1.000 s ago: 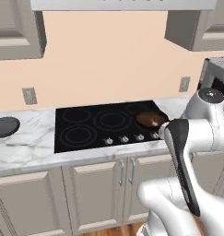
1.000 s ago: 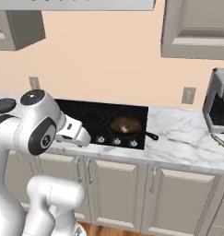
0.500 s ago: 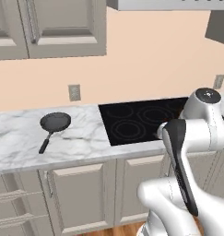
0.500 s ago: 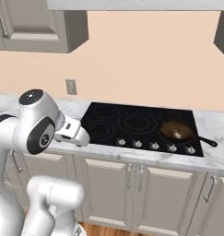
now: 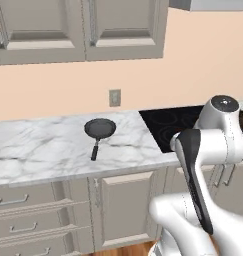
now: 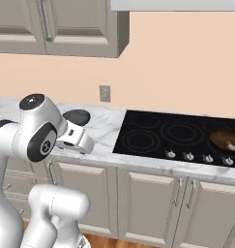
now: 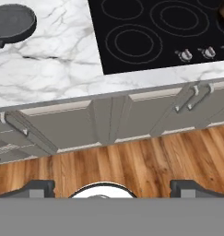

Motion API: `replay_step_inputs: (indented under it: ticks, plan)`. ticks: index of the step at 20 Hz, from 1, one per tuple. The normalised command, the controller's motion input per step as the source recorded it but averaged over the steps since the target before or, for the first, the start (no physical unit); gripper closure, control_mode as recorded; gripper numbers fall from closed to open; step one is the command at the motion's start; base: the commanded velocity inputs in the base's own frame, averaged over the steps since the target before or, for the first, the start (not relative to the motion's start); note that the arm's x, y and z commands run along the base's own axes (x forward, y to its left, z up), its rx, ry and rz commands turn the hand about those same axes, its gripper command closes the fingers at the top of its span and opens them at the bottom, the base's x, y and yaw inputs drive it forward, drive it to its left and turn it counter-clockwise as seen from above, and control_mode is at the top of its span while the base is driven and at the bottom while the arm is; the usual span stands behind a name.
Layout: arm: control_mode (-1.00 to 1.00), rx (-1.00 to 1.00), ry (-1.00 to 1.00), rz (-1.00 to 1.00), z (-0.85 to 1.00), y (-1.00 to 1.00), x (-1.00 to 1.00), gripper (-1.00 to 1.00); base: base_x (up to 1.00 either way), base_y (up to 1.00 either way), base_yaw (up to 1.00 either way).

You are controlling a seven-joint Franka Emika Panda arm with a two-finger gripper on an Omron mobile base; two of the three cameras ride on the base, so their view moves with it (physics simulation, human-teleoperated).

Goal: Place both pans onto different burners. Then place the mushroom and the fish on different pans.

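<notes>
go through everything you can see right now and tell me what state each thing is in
Dark pan: upright on the marble counter, left of the cooktop, nothing in it.
Brown pan: sitting on the cooktop at its right end, a small item inside.
Claw: open, holding nothing.
Cabinet doors: closed.
Drawers: closed.

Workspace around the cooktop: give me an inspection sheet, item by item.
Surface: marble counter beside a glossy black cooktop with ring burners.
Job's things: dark pan on the counter left of the cooktop, off any burner; brown pan on the cooktop's right side, a small thing in it, too small to name.
Clutter: nothing seen.
Gripper: gripper open, empty, over the floor in front of the cabinets.
Cables: nothing seen.
Surroundings: wall outlet, upper cabinets, drawers, wood floor.
</notes>
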Motion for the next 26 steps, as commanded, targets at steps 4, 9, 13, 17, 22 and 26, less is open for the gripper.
replay_step_inputs:
  ticks: [4, 9, 13, 17, 22, 26]
  plan:
    - [1.0, 0.0, 0.0, 0.0, 0.0, 0.0, 0.0, -1.0, 0.08, 0.7, 0.0]
    - [1.0, 0.0, 0.0, 0.0, 0.0, 0.0, 0.0, -1.0, 0.38, 0.3, 0.0]
    - [1.0, 0.0, 0.0, 0.0, 0.0, 0.0, 0.0, -1.0, 0.46, -0.04, 0.0]
    - [1.0, 0.0, 0.0, 0.0, 0.0, 0.0, 0.0, -1.0, 0.04, -0.44, 0.0]
    - [1.0, 0.0, 0.0, 0.0, 0.0, 0.0, 0.0, -1.0, 0.0, -0.51, 0.0]
    - [1.0, 0.0, 0.0, 0.0, 0.0, 0.0, 0.0, -1.0, 0.2, -0.11, 0.0]
